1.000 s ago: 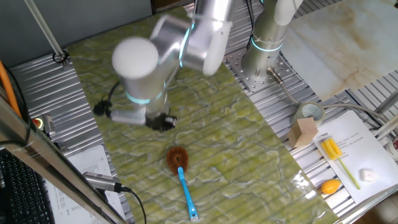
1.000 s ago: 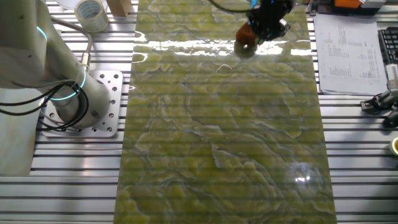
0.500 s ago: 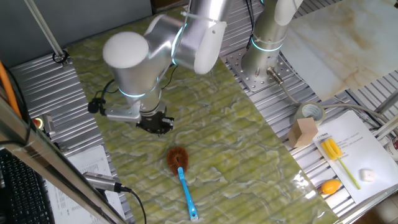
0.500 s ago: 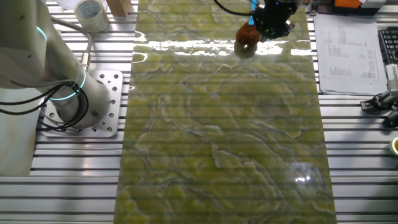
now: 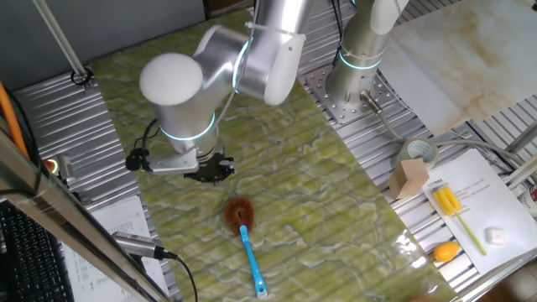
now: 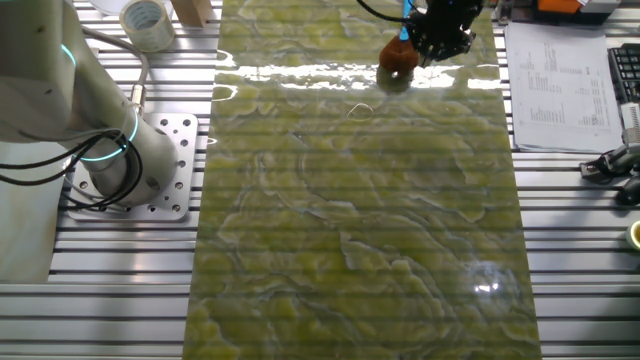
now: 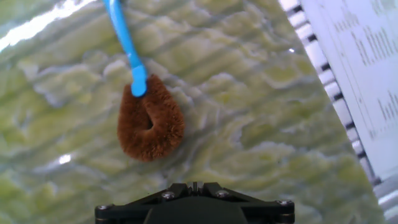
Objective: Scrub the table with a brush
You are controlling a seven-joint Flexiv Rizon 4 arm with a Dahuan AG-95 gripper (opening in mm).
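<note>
In the fixed view from the arm's side, the gripper (image 5: pixel 208 168) hangs left of centre over the table (image 5: pixel 336 201), and whether its fingers are apart or together cannot be told. The brush (image 5: pixel 242 225) lies flat just below and right of it, untouched, bristles toward the gripper and blue handle running to the lower edge. At far right a yellow tool (image 5: pixel 455 211) rests on a paper sheet (image 5: pixel 478 197).

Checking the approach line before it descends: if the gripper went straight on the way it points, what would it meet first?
Probably the bare table. The gripper points down, and the brush lies a little ahead of it, though depth is unclear.
</note>
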